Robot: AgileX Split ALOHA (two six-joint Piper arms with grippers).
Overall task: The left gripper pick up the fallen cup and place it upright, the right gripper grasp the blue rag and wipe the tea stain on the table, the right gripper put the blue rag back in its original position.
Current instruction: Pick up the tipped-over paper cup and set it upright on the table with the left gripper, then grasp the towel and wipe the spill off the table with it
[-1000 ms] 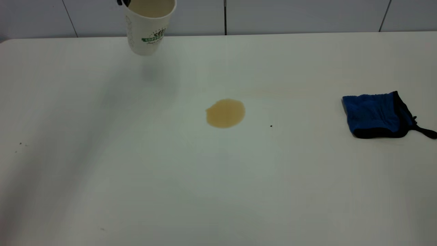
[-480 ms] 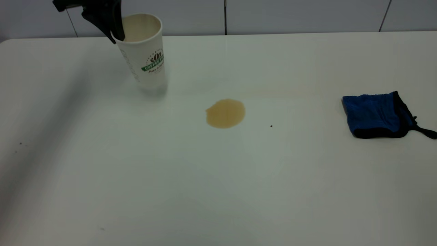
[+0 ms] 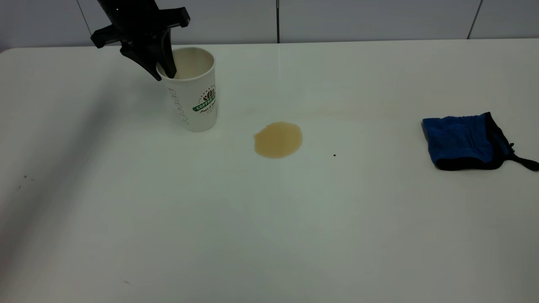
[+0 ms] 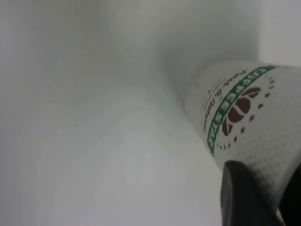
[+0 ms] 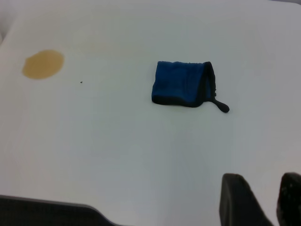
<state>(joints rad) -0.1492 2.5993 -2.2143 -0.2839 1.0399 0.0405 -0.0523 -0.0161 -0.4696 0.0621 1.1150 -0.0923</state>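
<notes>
upright on the table (image 3: 269, 235): the cup (image 3: 194, 99), left gripper (image 3: 162, 71) letting go of its rim, one finger inside. light, thin-walled, probably easily crushed. ahead: the blue rag (image 3: 461, 141), soft, best pinched mid-cloth. right gripper (image 5: 263, 202) slightly parted, well back from it.

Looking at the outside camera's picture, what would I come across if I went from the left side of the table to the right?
left gripper letting go of the cup's rim → cup → tea stain → tiny dark speck → blue rag
</notes>
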